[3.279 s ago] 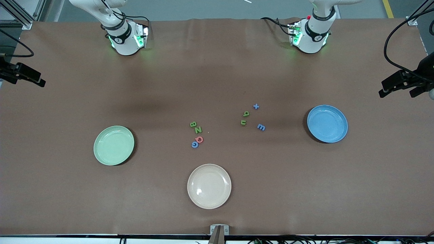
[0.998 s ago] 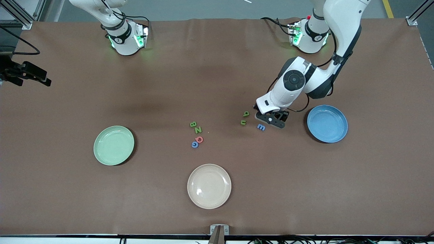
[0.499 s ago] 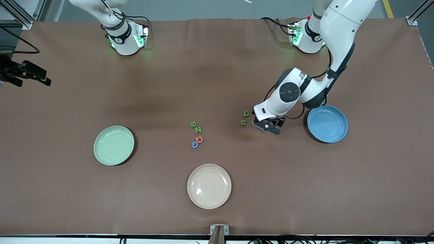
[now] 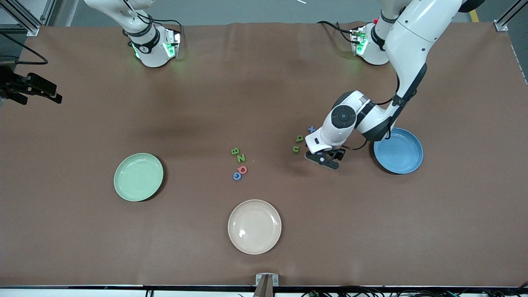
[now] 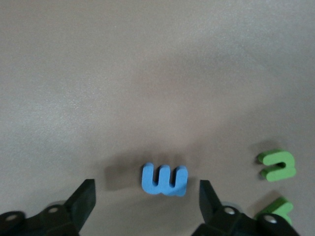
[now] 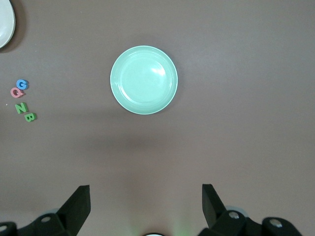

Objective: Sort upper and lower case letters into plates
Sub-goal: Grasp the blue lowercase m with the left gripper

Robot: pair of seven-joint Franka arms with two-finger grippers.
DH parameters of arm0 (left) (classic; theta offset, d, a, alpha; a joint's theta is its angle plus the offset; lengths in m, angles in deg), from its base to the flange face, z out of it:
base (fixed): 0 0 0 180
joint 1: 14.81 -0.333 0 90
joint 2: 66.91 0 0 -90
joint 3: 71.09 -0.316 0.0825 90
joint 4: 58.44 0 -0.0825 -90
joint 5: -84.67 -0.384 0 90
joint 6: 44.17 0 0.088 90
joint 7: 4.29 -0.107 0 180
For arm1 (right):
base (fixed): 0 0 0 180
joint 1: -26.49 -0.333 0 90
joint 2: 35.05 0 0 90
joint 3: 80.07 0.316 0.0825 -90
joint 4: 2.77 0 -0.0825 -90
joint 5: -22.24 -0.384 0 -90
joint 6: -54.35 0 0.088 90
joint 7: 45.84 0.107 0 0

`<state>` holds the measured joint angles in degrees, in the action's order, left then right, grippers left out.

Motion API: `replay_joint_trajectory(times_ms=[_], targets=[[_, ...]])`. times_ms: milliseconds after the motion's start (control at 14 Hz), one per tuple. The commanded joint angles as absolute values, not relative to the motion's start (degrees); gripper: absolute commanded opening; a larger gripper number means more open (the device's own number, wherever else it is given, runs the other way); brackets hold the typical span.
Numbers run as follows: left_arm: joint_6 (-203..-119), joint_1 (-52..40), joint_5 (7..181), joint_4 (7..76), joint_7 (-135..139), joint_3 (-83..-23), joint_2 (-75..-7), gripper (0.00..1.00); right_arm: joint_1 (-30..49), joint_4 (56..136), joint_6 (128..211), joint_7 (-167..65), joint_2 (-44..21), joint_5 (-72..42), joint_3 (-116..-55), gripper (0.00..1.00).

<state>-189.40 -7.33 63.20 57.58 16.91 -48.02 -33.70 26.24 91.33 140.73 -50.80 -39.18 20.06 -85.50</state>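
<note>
My left gripper (image 4: 323,158) is open and low over the table, its fingers either side of a blue small letter m (image 5: 165,179), apart from it; the hand hides the m in the front view. Two green small letters (image 4: 300,138) (image 4: 296,149) and a blue small t (image 4: 312,129) lie just beside the hand. Capitals lie in a cluster mid-table: green B (image 4: 235,151), green N (image 4: 241,158), red Q (image 4: 242,169), blue G (image 4: 236,176). The sky blue plate (image 4: 398,150) is beside the left arm. The mint green plate (image 4: 138,177) is toward the right arm's end. My right gripper (image 6: 146,196) is open, empty, waiting high.
A cream-beige plate (image 4: 254,226) sits nearer the front camera than the capitals. The right wrist view shows the mint plate (image 6: 143,79) and the capitals (image 6: 22,101) far below it. The black thing at the left table end in the front view is my right gripper.
My left arm has come in over the small letters, then slid a little toward the front camera and lowered, so its open fingers now straddle the blue m. The right arm has not moved.
</note>
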Motion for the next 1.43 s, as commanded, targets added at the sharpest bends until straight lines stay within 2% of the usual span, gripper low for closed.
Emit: replay_joint_trajectory(times_ms=[0, 285, 570, 927, 1141, 1354], targets=[[-190.42, -7.08, 61.65, 56.78, 19.35, -47.97, -32.72, 0.84, 26.76, 89.87, 140.40, -50.85, -38.05, 19.87, -85.43, 1.00], [-190.51, -6.99, 61.65, 57.05, 19.70, -47.89, -32.54, 0.72, 27.19, 89.69, 144.25, -51.56, -33.49, 20.31, -85.52, 1.00], [-190.51, -6.90, 61.56, 57.05, 21.62, -47.89, -32.54, 0.47, 29.12, 86.89, 145.84, -51.64, -25.84, 21.10, -85.61, 1.00], [-190.51, -6.46, 60.85, 56.78, 23.22, -47.89, -32.63, 0.26, 28.95, 84.86, 146.81, -46.66, -20.73, 20.84, -85.52, 1.00], [-189.63, -7.43, 60.77, 56.96, 22.52, -47.80, -35.43, 0.25, 29.13, 85.73, 148.99, -48.13, -18.08, 19.78, -85.43, 1.00], [-183.41, -9.88, 60.77, 57.31, 20.42, -47.36, -41.84, 0.25, 26.77, 89.15, 150.23, -37.12, -18.17, 17.25, -85.34, 1.00]])
